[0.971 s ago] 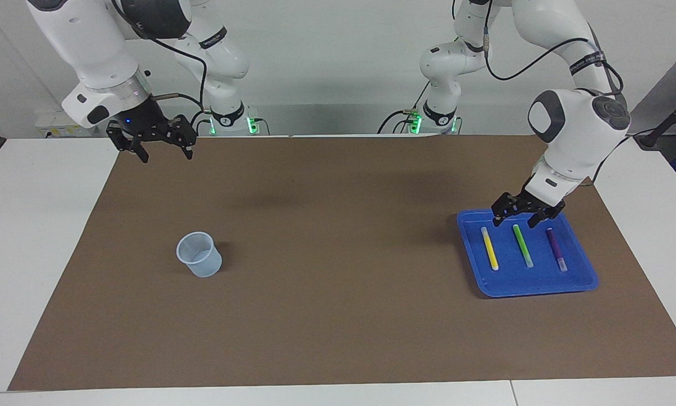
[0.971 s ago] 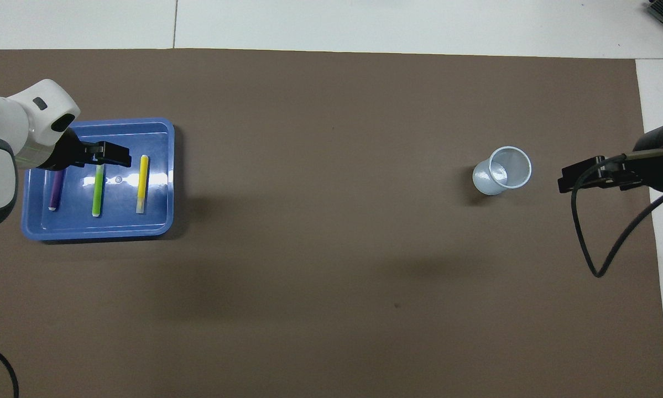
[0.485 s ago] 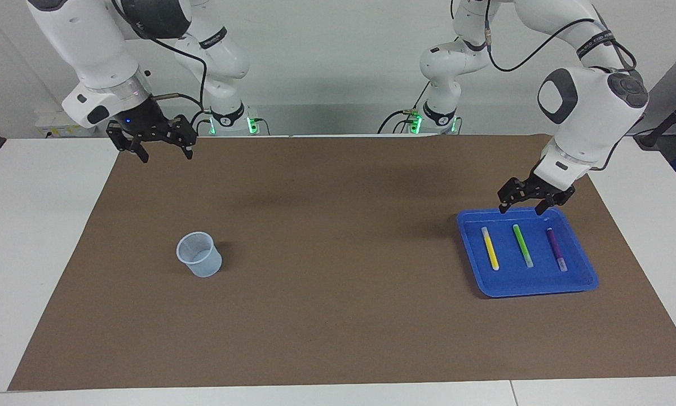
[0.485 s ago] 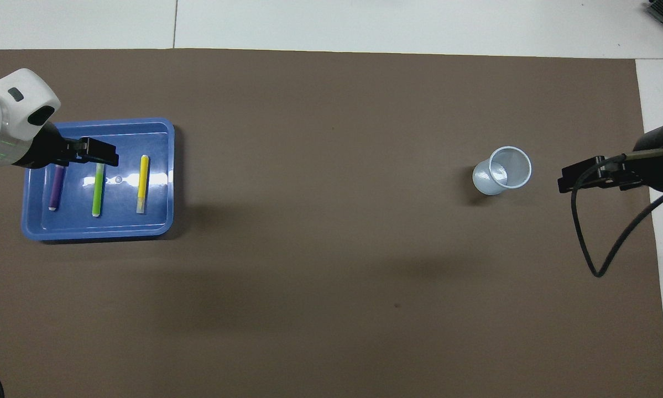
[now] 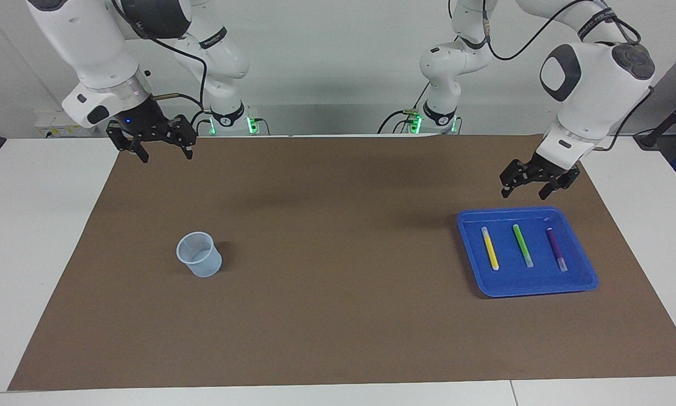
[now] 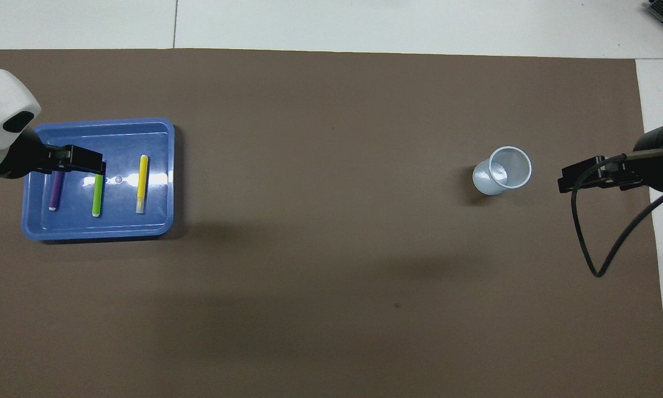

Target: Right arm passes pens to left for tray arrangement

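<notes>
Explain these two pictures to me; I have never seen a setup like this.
These are two white robot arms at a table covered by a brown mat. One picture faces the robots from across the table; the other looks down from above their own end.

On the mat lie a blue tray and a small translucent cup. In the tray, side by side, lie a yellow pen, a green pen and a purple pen.

The left pincer hangs open above the tray. The right pincer waits, open, over its own end. Neither holds anything.
</notes>
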